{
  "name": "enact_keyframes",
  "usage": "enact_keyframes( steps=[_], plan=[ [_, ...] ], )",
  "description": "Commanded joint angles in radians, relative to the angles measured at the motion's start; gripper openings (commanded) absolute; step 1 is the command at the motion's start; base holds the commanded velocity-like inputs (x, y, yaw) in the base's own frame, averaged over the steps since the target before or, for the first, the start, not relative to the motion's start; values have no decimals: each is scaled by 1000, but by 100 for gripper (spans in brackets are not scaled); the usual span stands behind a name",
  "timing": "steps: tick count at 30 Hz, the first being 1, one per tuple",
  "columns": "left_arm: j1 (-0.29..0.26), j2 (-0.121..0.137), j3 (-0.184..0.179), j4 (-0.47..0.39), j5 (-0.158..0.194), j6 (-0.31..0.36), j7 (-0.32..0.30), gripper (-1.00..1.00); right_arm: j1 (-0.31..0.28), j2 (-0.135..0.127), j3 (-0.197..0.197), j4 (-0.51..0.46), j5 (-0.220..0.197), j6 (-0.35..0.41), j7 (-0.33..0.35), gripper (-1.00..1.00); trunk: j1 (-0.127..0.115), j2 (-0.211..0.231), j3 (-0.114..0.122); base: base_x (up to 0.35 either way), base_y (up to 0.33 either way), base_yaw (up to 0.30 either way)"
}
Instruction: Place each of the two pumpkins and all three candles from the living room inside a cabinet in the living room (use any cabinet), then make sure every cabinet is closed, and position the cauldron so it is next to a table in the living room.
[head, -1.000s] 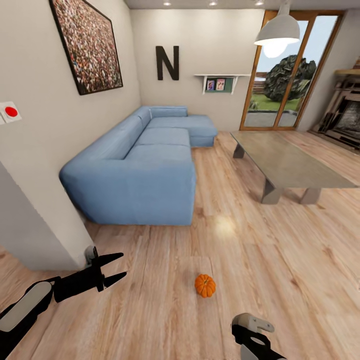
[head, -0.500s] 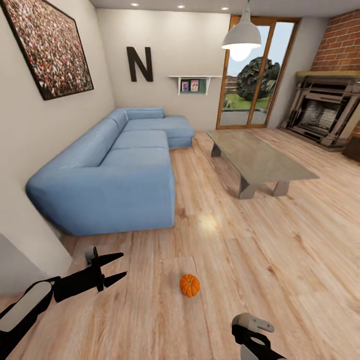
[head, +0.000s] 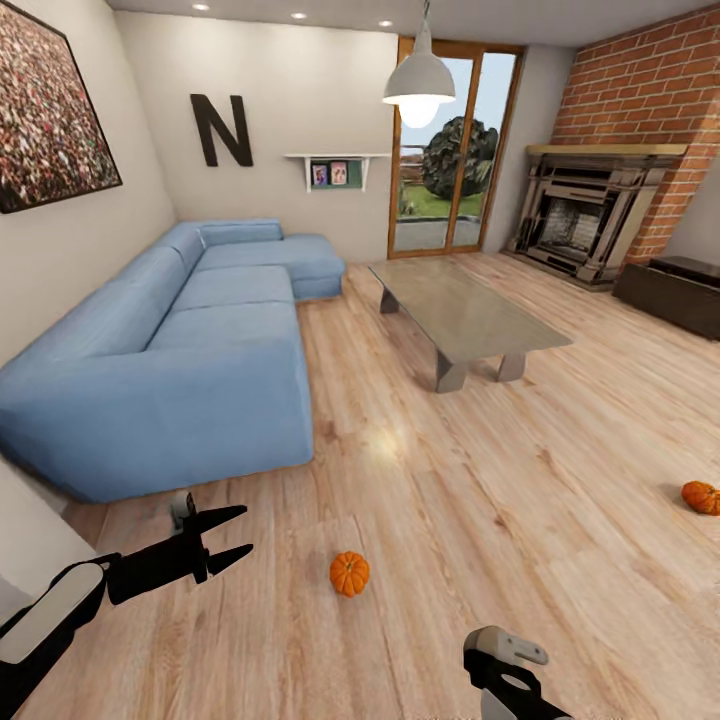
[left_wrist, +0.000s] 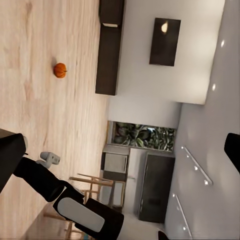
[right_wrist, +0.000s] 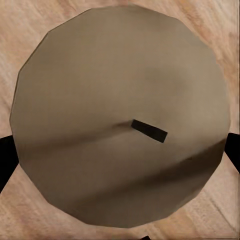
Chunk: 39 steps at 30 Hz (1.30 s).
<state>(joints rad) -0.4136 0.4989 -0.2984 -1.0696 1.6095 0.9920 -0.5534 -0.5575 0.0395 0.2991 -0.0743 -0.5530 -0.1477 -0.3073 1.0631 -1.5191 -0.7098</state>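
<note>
Robot facing living room, likely scanning. Near pumpkin (head: 349, 573) lying on floor between arms; second pumpkin (head: 701, 496) far right. Left gripper (head: 232, 535) spread, empty. Right gripper state: cannot tell. Advice: be approaching near pumpkin squarely before reaching.

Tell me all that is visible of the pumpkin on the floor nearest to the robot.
The nearest pumpkin is small, round and orange, with ribbed sides and a short dark stem on top. It sits upright on the pale wood floor, with nothing else touching it. It lies ahead of the robot, between the two arms, apart from the open left gripper and from the blue sofa.
</note>
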Motion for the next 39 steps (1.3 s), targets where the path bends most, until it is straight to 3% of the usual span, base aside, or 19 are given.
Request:
enact_keyframes(
  steps=[1,22,39],
  plan=[
    [-1,1,-2,0,-2,1,-7,100,-1,0,9,1,-10,-4,-3,-100,-4,7,2,0,0,-287],
    [-1,-1,-7,1,-2,0,-5,100,-1,-1,8,1,-10,-11,-3,-100,-85,154,79,0,0,-272],
    [-1,-3,-11,0,-2,0,-5,100,-1,-1,8,1,-10,-12,-3,-100,-85,154,99,0,0,-234]
  ],
)
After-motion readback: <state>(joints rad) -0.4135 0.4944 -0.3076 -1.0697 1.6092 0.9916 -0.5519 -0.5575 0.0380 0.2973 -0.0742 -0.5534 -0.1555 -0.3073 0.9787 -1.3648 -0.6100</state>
